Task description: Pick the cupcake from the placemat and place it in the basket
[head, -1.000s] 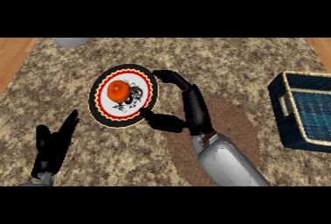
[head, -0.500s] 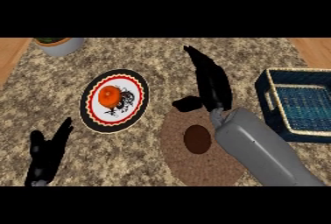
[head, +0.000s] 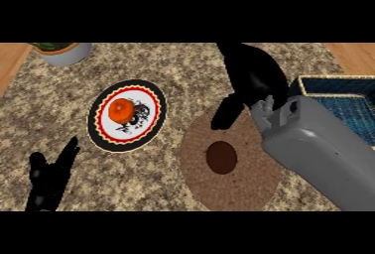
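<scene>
I can read no text, label, brand, number or sign anywhere from here. The plate [head: 127, 116] carries only a dark drawn pattern beside the orange fruit on it, and I find no letters in it.

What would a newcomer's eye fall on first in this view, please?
Probably the right robot hand and grey forearm, reaching over the round brown placemat with its dark cupcake. Next, the black-rimmed plate holding something orange, at centre left, and the blue basket at the right edge.
</scene>
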`<state>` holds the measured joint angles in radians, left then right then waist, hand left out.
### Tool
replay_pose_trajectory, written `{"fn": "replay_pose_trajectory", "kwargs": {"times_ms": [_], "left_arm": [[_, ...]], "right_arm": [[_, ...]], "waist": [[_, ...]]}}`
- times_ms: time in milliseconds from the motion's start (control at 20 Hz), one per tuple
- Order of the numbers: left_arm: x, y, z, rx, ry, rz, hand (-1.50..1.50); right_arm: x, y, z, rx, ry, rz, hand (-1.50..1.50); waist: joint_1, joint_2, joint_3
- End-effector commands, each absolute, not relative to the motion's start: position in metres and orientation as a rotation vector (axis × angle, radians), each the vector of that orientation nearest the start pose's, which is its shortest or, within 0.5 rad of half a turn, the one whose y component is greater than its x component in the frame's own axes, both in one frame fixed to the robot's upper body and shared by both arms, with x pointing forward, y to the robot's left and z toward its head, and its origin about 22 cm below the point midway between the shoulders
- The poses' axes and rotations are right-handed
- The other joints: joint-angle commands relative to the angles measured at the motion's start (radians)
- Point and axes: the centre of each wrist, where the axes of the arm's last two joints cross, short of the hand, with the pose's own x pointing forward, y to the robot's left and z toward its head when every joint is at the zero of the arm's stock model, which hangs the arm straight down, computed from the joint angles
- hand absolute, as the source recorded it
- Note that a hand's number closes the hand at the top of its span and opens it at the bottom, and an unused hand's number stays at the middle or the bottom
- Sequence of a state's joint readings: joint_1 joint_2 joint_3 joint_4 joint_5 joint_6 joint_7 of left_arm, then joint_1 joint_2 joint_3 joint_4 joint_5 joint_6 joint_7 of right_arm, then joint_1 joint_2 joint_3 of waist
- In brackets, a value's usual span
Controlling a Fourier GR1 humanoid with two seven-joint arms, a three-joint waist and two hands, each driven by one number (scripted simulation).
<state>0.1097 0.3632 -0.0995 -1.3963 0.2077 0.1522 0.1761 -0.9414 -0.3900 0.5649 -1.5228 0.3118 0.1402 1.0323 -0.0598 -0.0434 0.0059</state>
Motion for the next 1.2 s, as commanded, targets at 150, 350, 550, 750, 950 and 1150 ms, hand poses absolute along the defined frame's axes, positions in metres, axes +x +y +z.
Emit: {"fn": "replay_pose_trajectory", "kwargs": {"times_ms": [150, 350, 550, 750, 950, 1150], "left_arm": [[0.185, 0.310, -0.059, 0.193, -0.986, 0.008, 0.00], [0.186, 0.315, -0.057, 0.204, -0.994, 0.033, 0.00], [0.190, 0.297, -0.060, 0.170, -0.991, 0.015, 0.00], [0.191, 0.297, -0.050, 0.155, -1.012, -0.016, 0.00], [0.204, 0.313, -0.046, 0.174, -1.009, -0.010, 0.00], [0.193, 0.297, -0.055, 0.177, -1.004, -0.028, 0.00]], "right_arm": [[0.305, -0.101, 0.259, -0.799, -1.015, 1.187, -1.50], [0.292, -0.108, 0.277, -0.783, -1.008, 1.197, -1.50], [0.281, -0.124, 0.277, -0.763, -1.004, 1.188, -1.50], [0.273, -0.125, 0.272, -0.735, -1.004, 1.128, -1.50], [0.256, -0.117, 0.260, -0.707, -1.041, 1.108, -1.50], [0.265, -0.118, 0.231, -0.720, -1.019, 1.095, -1.50]], "waist": [[-0.005, 0.014, -0.010], [0.005, 0.017, -0.010], [0.005, 0.025, -0.009], [0.030, 0.030, -0.008], [0.032, 0.034, -0.009], [0.050, 0.039, -0.007]]}}
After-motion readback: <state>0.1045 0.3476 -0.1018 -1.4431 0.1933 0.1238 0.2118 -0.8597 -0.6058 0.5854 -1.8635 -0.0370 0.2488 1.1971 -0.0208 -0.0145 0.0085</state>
